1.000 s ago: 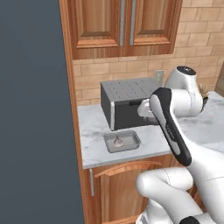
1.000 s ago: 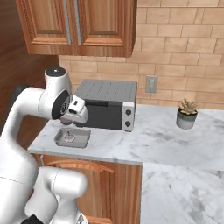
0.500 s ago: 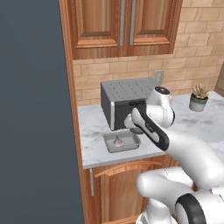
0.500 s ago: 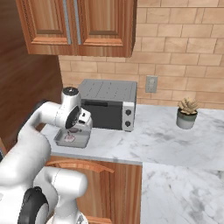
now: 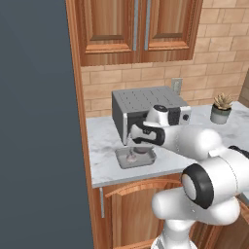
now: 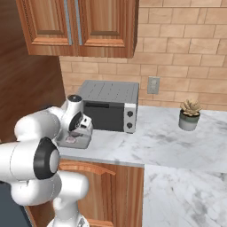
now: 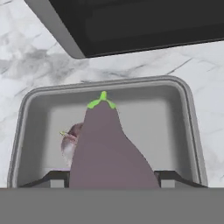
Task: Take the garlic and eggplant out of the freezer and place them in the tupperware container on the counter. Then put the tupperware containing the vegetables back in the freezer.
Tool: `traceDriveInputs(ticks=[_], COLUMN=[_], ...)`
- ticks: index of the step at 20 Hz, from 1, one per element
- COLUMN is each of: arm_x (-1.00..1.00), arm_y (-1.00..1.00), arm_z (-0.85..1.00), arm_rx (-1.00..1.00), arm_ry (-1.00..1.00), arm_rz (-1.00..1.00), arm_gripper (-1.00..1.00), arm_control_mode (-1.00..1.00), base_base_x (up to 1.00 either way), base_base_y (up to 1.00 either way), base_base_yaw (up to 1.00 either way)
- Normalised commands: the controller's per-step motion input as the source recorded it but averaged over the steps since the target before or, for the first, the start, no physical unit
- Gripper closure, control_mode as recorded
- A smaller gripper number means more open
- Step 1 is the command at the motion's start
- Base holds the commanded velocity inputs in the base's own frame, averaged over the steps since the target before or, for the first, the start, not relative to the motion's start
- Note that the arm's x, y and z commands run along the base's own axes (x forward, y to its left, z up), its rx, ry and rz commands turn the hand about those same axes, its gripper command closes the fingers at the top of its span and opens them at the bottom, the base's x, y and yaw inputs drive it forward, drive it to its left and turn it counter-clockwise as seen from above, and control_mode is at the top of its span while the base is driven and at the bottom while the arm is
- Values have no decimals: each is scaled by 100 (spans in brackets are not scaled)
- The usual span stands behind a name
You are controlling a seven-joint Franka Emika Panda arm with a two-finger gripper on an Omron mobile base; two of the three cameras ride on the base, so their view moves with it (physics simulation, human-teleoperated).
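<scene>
The eggplant, dull purple with a green cap, sits between my fingertips, and my gripper is shut on it just above the tupperware container. The garlic lies on the tray floor, half hidden behind the eggplant. From the base, my gripper hangs low over the grey tupperware container on the counter, in front of the toaster oven. The freezer is the dark slate wall at the left. From the other side, my gripper covers only the back part of the tupperware container.
A grey-black toaster oven stands right behind the tray, close to my hand. A small potted plant sits at the far right of the counter. Wooden wall cabinets hang overhead. Bare marble stretches to the right.
My arm has swung left and down from beside the toaster oven, bringing the hand with the eggplant low over the tupperware. The garlic and the tray have stayed put.
</scene>
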Motion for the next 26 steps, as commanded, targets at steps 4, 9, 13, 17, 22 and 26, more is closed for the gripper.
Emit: traceDriveInputs(ticks=[4, 9, 13, 17, 22, 26], arm_x=[38, 1, -62, -77, -6, -13], arm_y=[0, 0, 20, 4, 0, -20], arm_z=[-58, -43, -45, -23, 6, 49], arm_rx=[0, 0, -1, 0, 0, 0], arm_ry=[0, 0, -1, -7, -3, -6], arm_rz=[0, 0, 0, 0, 0, -4], arm_gripper=[100, 100, -100, -100, -100, -100], arm_control_mode=[-100, -100, -100, -100, -100, -100], base_base_x=[0, 0, 0, 0, 0, 0], base_base_y=[0, 0, 0, 0, 0, 0], base_base_yaw=[0, 0, 0, 0, 0, 0])
